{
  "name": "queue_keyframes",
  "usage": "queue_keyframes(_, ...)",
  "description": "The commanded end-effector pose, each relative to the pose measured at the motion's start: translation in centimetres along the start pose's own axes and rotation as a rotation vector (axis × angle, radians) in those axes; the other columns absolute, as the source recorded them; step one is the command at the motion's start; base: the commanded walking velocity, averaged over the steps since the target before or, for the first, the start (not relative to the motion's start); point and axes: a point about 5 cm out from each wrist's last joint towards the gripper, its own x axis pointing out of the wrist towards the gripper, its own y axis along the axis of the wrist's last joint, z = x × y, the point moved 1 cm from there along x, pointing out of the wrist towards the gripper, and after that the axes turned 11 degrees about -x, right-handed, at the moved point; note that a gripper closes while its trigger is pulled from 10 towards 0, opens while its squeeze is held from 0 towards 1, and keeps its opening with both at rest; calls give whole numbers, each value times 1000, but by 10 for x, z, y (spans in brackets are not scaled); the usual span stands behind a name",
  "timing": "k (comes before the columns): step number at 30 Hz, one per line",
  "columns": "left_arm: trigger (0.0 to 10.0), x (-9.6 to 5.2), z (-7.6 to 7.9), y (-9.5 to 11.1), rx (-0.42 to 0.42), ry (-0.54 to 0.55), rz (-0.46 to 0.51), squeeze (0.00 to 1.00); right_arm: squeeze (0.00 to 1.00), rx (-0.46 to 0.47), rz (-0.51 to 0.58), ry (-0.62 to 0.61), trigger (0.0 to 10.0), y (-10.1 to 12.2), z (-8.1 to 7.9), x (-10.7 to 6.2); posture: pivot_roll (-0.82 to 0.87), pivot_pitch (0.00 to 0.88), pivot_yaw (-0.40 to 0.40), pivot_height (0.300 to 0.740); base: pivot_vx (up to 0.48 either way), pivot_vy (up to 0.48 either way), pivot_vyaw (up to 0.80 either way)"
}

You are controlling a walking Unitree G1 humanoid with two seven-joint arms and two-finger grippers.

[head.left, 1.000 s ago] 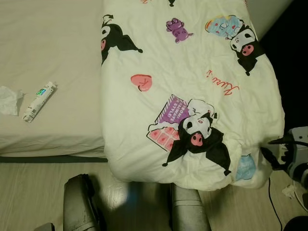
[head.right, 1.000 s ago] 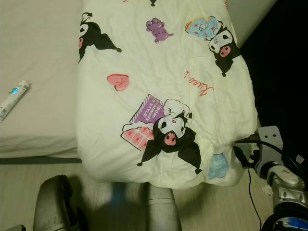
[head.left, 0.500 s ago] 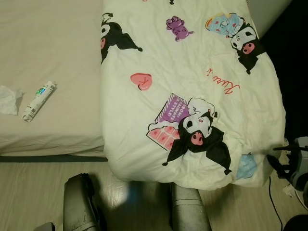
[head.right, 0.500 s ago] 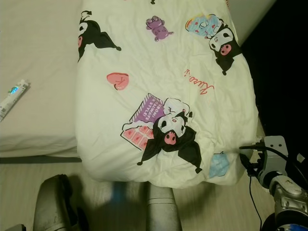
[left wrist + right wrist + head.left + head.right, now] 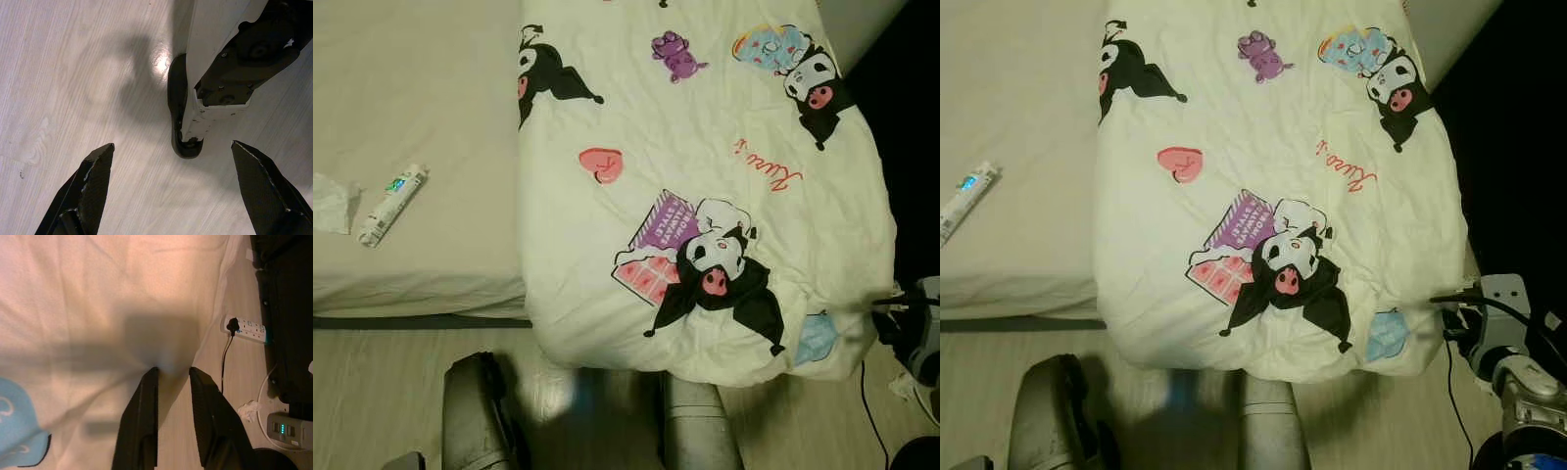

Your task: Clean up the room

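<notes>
Soft, creased cartoon-print blanket (image 5: pixel 705 186) corner pinched in the right gripper (image 5: pixel 171 374) narrow jaws; left gripper (image 5: pixel 171 161) jaws gape empty.

Blanket (image 5: pixel 705 176): cream white, printed with black-and-white cartoon characters with pink noses, a pink heart, a purple figure, a purple-and-pink block, pale blue patches, red script. Bed sheet (image 5: pixel 411 98): plain beige. Tube (image 5: pixel 393 205): white with a green-blue label. Tissue (image 5: pixel 331 204): white. Floor (image 5: pixel 73 73): pale wood grain. Power strip (image 5: pixel 246 328): white, possibly teal-edged, black plug. Gripper fingers (image 5: pixel 142 426): black.
</notes>
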Motion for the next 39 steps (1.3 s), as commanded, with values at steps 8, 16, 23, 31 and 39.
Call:
queue_keyframes(8, 10000, -10, 21, -46, 18, -128, -162, 0, 0, -35, -24, -28, 0, -3, 10, -4, -234, 302, -84, 535, 0, 0, 0)
queue_keyframes(16, 10000, -10, 22, -47, 15, -131, -162, 0, 0, -183, -106, -126, 0, 10, 38, -7, -239, 299, -88, 535, 0, 0, 0)
queue_keyframes(23, 10000, -10, 23, -47, 16, -131, -165, 0, 0, -261, -168, -253, 0, 23, 69, -15, -258, 303, -86, 535, 0, 0, 0)
queue_keyframes(31, 10000, -10, 25, -48, 13, -138, -165, 0, 1000, 60, 24, 169, 10000, 42, 8, 9, -251, 308, -94, 535, 0, 0, 0)
queue_keyframes(39, 10000, -11, 23, -49, 9, -135, -164, 0, 1000, 229, -14, 354, 10000, 15, -26, 4, -242, 317, -93, 535, 0, 0, 0)
